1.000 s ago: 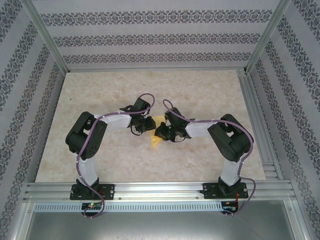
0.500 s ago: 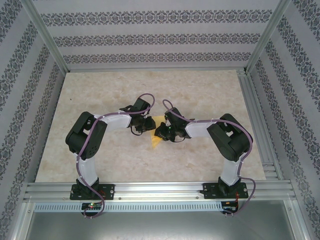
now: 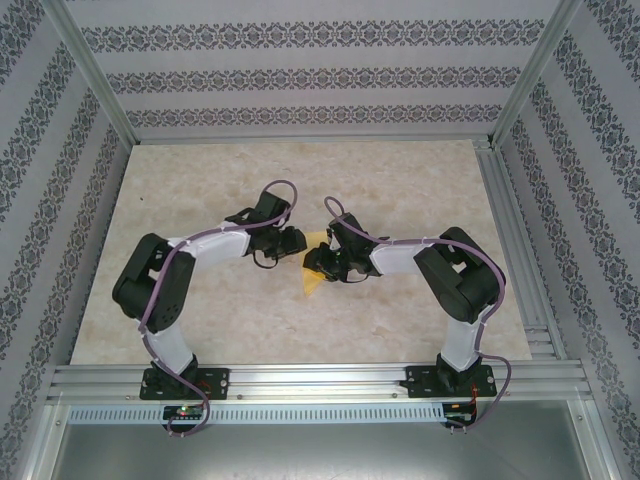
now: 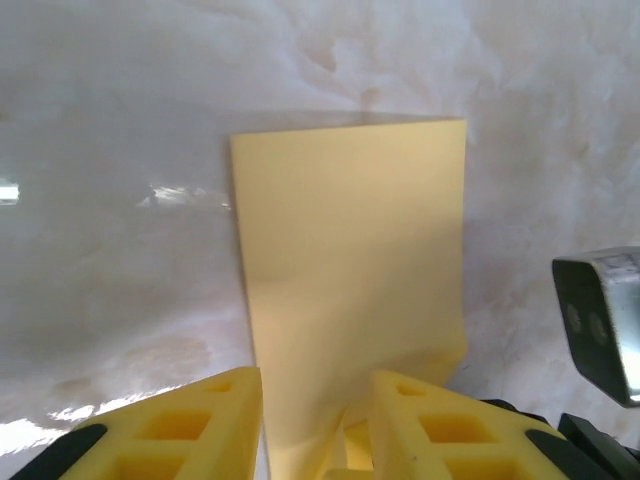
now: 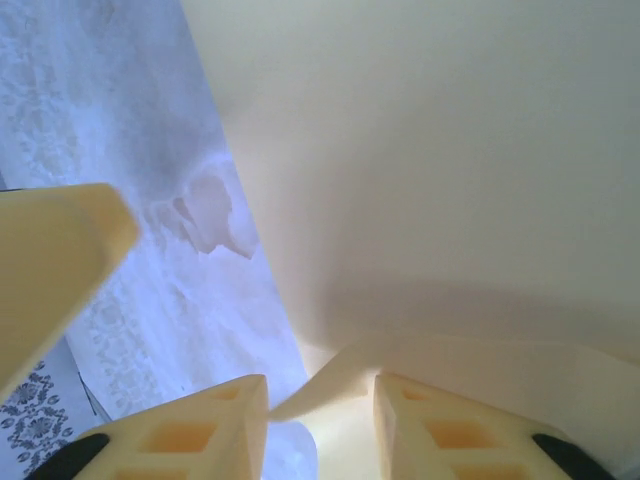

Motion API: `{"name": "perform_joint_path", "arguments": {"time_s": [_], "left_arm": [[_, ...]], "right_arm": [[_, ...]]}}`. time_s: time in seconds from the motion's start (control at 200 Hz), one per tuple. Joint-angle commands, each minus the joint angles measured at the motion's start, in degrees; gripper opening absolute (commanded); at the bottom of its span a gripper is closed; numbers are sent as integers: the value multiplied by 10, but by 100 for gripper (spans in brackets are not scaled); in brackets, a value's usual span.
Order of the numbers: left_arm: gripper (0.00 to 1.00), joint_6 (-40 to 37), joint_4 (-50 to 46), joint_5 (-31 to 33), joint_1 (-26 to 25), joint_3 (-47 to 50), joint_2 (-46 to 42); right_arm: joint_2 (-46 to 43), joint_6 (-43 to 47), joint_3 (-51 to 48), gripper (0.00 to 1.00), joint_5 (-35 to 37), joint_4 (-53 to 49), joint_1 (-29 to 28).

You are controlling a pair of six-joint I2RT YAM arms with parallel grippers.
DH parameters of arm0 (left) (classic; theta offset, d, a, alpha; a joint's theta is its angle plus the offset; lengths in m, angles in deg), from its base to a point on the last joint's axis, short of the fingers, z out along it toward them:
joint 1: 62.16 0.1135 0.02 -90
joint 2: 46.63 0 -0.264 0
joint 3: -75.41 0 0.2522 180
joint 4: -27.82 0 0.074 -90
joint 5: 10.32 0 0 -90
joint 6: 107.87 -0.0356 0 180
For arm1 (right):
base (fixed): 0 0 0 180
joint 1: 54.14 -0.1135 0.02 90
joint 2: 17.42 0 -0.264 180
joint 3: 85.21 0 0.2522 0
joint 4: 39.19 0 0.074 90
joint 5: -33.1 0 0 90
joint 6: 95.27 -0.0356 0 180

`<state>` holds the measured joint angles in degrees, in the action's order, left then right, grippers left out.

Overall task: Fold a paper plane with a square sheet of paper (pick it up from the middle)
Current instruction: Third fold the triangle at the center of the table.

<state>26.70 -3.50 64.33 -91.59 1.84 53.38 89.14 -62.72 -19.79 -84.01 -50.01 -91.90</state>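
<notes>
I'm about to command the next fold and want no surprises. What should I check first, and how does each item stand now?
1. Paper between both grippers: ok.
2. Left gripper jaws apart, paper between them unclamped: ok.
3. Right gripper jaws apart: ok.
4. Paper lying flat: not ok, an edge lifts near the grippers.
5. Plane finished: not yet.
</notes>
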Motion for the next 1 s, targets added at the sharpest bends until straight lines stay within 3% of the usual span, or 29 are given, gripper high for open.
{"name": "perform_joint_path", "arguments": {"time_s": [0.0,0.175,0.405,0.809,0.999], "left_arm": [[35,16,6,13,23,23,-28],[34,13,15,-9,26,41,-38],[27,-1,24,-45,5,51,-38],[6,-3,37,-82,-40,32,27],[4,-2,36,-77,-41,22,50]], "right_arm": [[18,18,-11,39,29,-33,1],[14,19,-15,44,32,-31,1],[16,27,-10,16,42,-53,2],[21,25,-11,6,47,-57,1],[18,24,-12,5,46,-54,1]]}}
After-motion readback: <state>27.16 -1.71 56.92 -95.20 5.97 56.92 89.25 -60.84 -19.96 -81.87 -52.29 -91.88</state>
